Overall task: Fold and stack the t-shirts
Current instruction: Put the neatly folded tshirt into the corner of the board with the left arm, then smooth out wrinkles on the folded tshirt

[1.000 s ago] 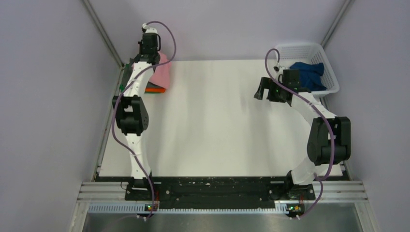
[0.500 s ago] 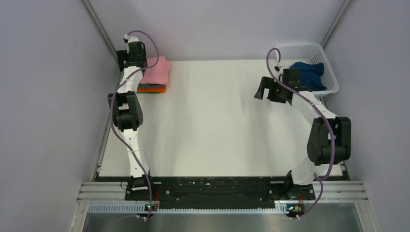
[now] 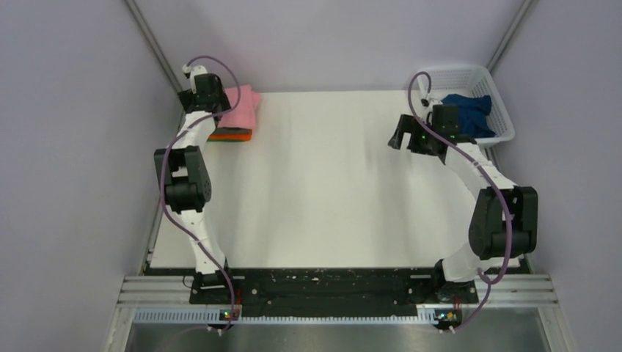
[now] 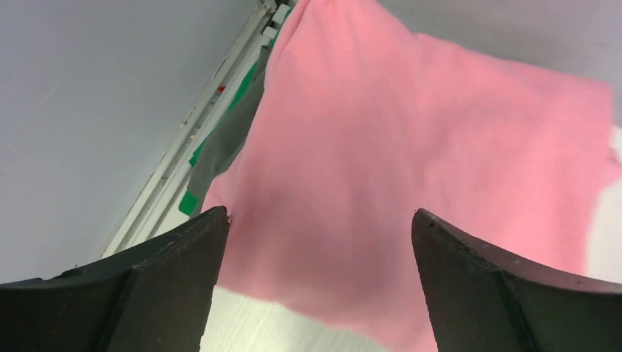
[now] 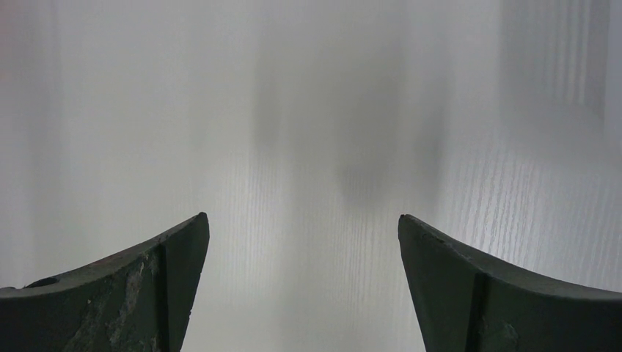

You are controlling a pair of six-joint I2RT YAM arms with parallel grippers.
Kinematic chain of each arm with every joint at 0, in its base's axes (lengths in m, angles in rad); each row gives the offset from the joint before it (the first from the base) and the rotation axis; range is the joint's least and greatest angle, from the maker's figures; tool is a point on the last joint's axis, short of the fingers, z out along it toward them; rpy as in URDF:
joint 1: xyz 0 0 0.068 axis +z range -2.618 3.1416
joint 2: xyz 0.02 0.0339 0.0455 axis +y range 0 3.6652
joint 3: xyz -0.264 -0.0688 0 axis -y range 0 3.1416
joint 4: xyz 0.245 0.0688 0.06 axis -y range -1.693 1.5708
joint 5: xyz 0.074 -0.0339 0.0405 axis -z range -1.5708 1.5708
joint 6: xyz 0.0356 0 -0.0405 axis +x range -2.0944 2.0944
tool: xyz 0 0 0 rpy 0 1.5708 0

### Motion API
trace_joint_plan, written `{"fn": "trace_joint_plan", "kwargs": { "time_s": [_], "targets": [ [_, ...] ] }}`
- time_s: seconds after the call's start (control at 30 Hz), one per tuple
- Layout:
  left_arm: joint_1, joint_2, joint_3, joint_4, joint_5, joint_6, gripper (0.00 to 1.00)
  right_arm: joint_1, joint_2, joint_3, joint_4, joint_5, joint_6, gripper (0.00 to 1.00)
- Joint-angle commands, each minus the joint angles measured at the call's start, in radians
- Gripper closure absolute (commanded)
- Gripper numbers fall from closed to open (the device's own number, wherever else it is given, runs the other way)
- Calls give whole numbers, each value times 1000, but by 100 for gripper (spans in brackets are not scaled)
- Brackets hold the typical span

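T-shirt stack (image 4: 411, 147), pink topmost, left hand (image 4: 319, 213) spread

White arms (image 3: 204, 246) w/ black joints (image 3: 182, 187); purple cables (image 3: 409, 92); dark fingers (image 4: 161, 290).

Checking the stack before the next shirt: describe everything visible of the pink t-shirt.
The pink t-shirt is soft plain cloth, folded into a rough rectangle, lying flat on top at the far left corner of the table. A grey shirt, a green shirt and an orange shirt peek out beneath it. The open left gripper hangs over it, not gripping it.
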Motion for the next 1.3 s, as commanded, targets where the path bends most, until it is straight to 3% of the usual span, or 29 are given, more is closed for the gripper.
{"fn": "trace_joint_plan", "kwargs": {
  "time_s": [0.0, 0.3, 0.67, 0.93, 1.1, 1.27],
  "targets": [
    [2, -152, -102, 161, 100, -81, 1, -7, -72, -14, 64, 7, 22, 1],
    [63, 28, -3, 122, 307, -99, 1, -7, -70, -11, 66, -24, 42, 1],
    [211, 183, 74, 141, 596, -68, 1, -7, -68, 22, 2, 67, 28, 1],
    [211, 163, 58, 184, 739, -65, 1, -7, -71, 59, -12, 99, 15, 1],
    [189, 36, -53, 256, 671, -80, 1, -8, -84, 46, -6, 106, -5, 1],
    [119, -86, -131, 270, 416, -30, 1, -7, -91, 41, -1, 110, -26, 1]
  ]
}}
